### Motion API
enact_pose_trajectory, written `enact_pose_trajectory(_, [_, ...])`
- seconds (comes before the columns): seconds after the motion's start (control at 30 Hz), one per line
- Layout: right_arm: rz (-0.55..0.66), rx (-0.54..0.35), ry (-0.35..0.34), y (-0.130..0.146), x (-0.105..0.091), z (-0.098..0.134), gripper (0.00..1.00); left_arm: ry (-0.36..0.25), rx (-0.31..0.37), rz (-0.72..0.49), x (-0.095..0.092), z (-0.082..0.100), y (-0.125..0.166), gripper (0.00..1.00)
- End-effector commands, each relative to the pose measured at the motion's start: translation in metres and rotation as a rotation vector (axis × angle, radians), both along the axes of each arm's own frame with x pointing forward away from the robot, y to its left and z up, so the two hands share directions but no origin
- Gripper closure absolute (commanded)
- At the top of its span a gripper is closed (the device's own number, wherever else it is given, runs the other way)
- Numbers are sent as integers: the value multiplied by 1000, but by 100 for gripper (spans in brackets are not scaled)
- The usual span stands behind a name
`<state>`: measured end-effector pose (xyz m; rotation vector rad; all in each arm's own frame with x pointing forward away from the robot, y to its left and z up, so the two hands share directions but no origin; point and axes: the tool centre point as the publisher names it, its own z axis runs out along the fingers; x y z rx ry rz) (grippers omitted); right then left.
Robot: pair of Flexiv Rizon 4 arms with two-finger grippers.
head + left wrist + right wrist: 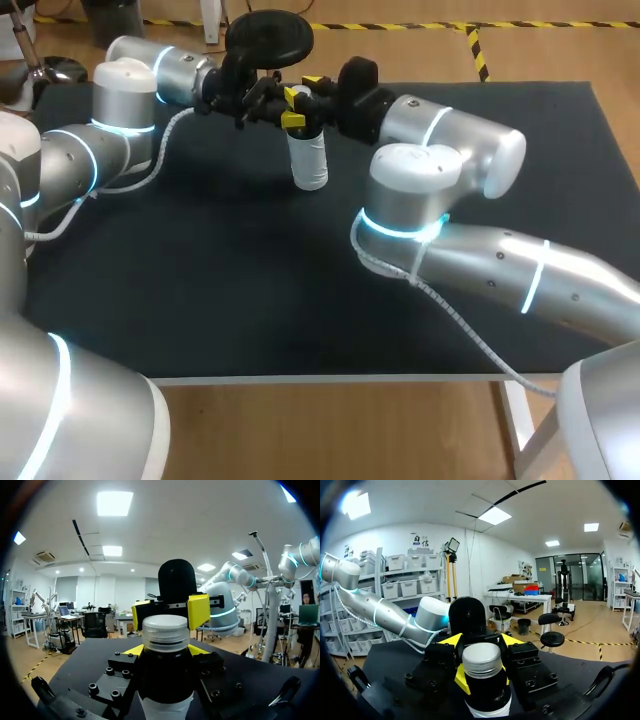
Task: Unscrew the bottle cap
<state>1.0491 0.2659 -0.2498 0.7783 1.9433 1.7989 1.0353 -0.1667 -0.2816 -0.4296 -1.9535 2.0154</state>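
Note:
A small bottle (308,162) stands upright at the back middle of the black table (250,290). It has a whitish body, a dark neck and a pale ribbed cap (166,632). My left gripper (290,118) comes in from the left and is shut on the bottle's neck (165,672) just under the cap. My right gripper (312,88) comes in from the right, facing the left one. Its yellow fingertips (199,611) press the cap from both sides. In the right wrist view the cap (481,659) sits between my right gripper (482,677), with the left gripper (481,640) behind it.
Both arms lie over the table. The left forearm (110,120) runs along the back left, and the right elbow (410,190) rises right of the bottle. A black round stool seat (268,35) stands just beyond the far edge.

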Motion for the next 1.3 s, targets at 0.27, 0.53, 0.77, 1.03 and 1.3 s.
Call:
enact_pose_trajectory(0.27, [44,0,-7,-12,10,-4,100,1,-5,-16,9,-2,-3,100])
enact_pose_trajectory(0.53, [268,36,-22,-16,14,-2,100,1,-5,-16,9,-2,-3,100])
enact_pose_trajectory(0.77, [562,88,-4,-23,14,-1,100,1,-5,-16,9,-2,-3,100])
enact_pose_trajectory(1.03, [908,128,23,-20,11,0,100,1,-5,-16,9,-2,-3,100])
enact_pose_trajectory(1.3, [1168,188,18,-7,1,-8,100,1,-5,-16,9,-2,-3,100])
